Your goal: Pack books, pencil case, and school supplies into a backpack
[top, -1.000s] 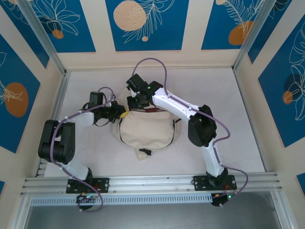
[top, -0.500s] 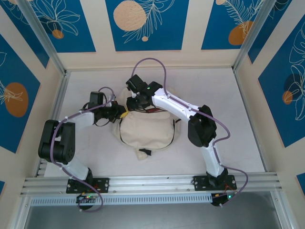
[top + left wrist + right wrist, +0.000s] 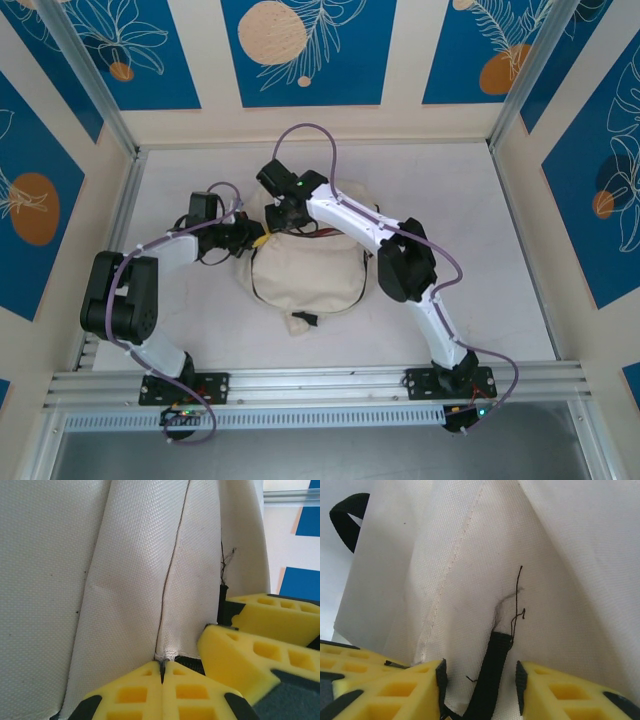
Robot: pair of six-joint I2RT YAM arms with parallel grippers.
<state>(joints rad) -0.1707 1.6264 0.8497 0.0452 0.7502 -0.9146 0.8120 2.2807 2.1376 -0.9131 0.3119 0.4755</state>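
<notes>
The cream-white backpack [image 3: 305, 275] lies between the two arms, its mouth at the far side. My left gripper [image 3: 162, 664] is shut on a seam at the backpack's [image 3: 125, 580] edge, on the left of the mouth [image 3: 257, 240]. My right gripper [image 3: 480, 680] stands open at the far rim [image 3: 283, 216], its fingers either side of a black strap [image 3: 495, 665] sewn into the fabric [image 3: 560, 555], not touching it. A thin dark-red sliver [image 3: 322, 232] shows at the mouth; what it is cannot be told. The books and the pencil case are hidden.
A black buckle tab [image 3: 304, 320] sticks out at the backpack's near edge. The right gripper's yellow fingers [image 3: 250, 650] sit close beside my left fingertips. Metal frame rails [image 3: 120, 210] bound the white table on both sides.
The right gripper has opened from shut and now straddles the strap. The right arm's elbow has swung a little to the left. The left arm has held still.
</notes>
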